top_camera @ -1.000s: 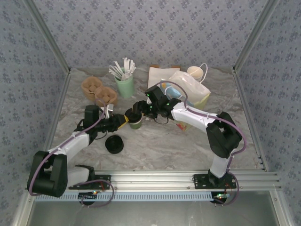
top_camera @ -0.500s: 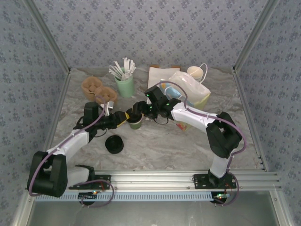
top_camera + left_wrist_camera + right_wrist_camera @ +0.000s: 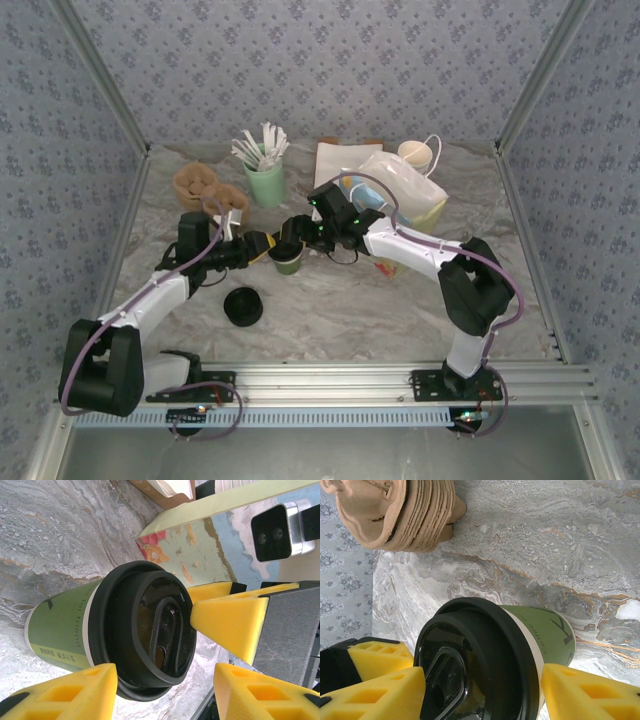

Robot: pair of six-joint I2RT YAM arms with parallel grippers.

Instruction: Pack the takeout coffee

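Note:
The takeout coffee (image 3: pixel 287 259) is a small green paper cup with a black lid, standing on the marble table between my two grippers. My right gripper (image 3: pixel 295 238) reaches in from the right. In the right wrist view its yellow fingers (image 3: pixel 590 695) press on either side of the cup (image 3: pixel 540 635) at the lid rim, so the right gripper (image 3: pixel 487 695) is shut on it. From the left, my left gripper (image 3: pixel 264 248) meets the cup. Seen from the left wrist, the left gripper (image 3: pixel 165 695) is open around the lid (image 3: pixel 150 630), with a gap on its right side.
A flowered paper bag (image 3: pixel 405 190) stands just behind the right arm, close to the cup (image 3: pixel 200 545). Behind the left gripper are brown pulp cup carriers (image 3: pixel 208 192) and a mint cup of white sticks (image 3: pixel 264 180). A black round lid (image 3: pixel 243 306) lies nearer the front.
The left gripper's jaws have widened off the cup's lid, and its wrist has shifted slightly away. The right gripper and the cup have stayed put.

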